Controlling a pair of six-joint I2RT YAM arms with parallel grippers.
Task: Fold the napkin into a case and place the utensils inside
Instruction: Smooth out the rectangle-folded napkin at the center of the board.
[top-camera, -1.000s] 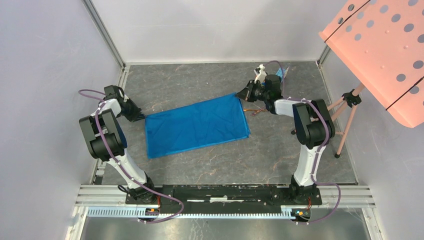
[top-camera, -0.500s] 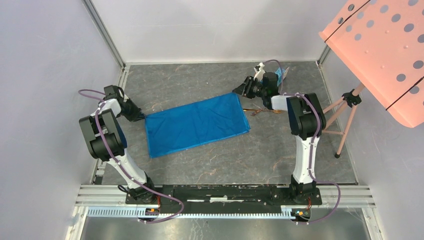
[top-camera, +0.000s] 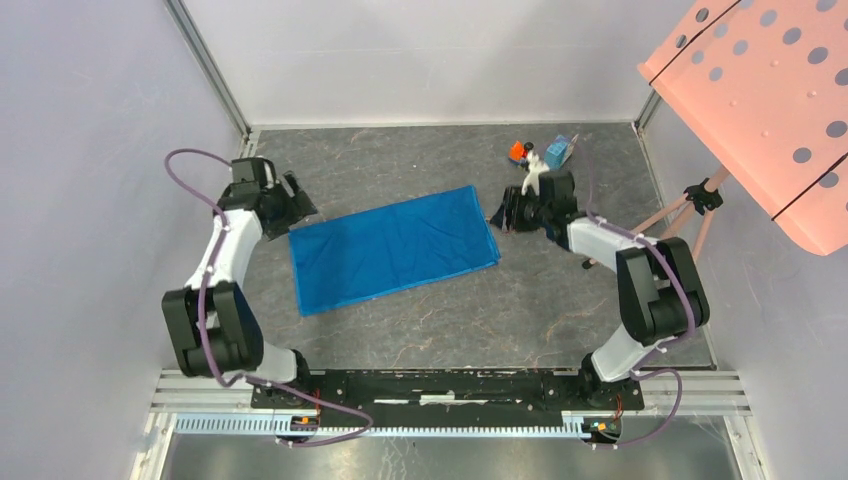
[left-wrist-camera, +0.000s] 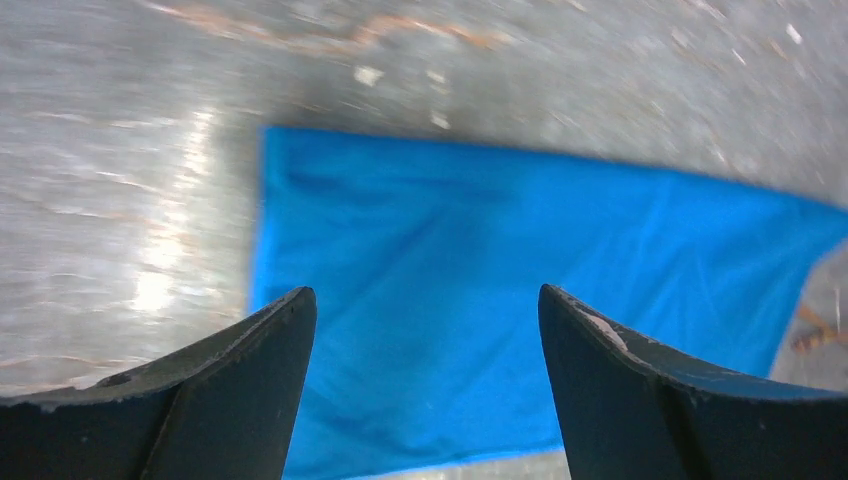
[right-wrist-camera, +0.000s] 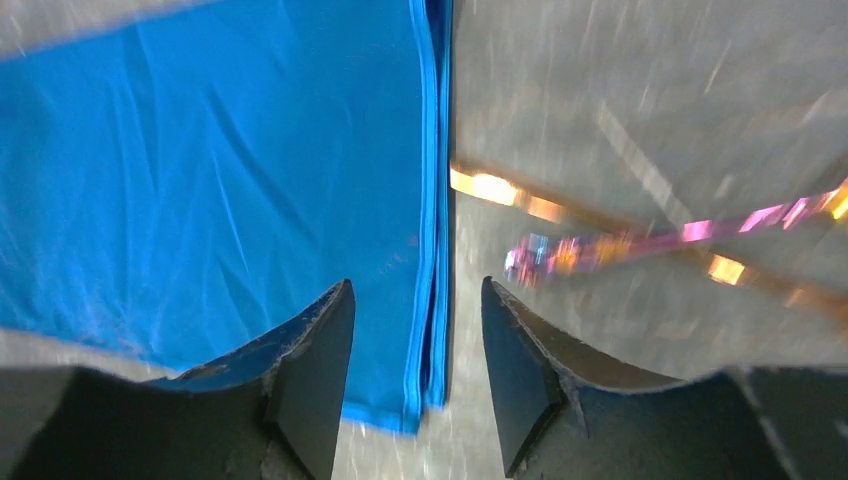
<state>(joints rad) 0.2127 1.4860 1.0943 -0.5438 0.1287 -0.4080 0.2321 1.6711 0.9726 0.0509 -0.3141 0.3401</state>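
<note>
The bright blue napkin (top-camera: 395, 248) lies flat on the table, folded into a rectangle. Its stacked layers show along the right edge (right-wrist-camera: 432, 230). My left gripper (top-camera: 302, 203) hovers open just behind the napkin's far left corner, with nothing between its fingers (left-wrist-camera: 422, 292). The napkin (left-wrist-camera: 520, 290) fills the left wrist view below them. My right gripper (top-camera: 498, 216) is open beside the napkin's right edge, and that edge lies between its fingertips (right-wrist-camera: 416, 282). The utensils (right-wrist-camera: 610, 245) show as blurred copper-gold streaks on the table just right of the edge. In the top view the right gripper hides them.
An orange toy block (top-camera: 517, 150) and a light-blue one (top-camera: 558, 151) sit at the back of the table behind the right gripper. A pink perforated panel (top-camera: 770, 90) on a tripod (top-camera: 690, 215) stands beyond the right edge. White walls enclose the table.
Both grippers have opened and let go of the napkin's corners. The left gripper has lifted and swung back from the left edge. The right gripper has moved nearer, alongside the right edge.
</note>
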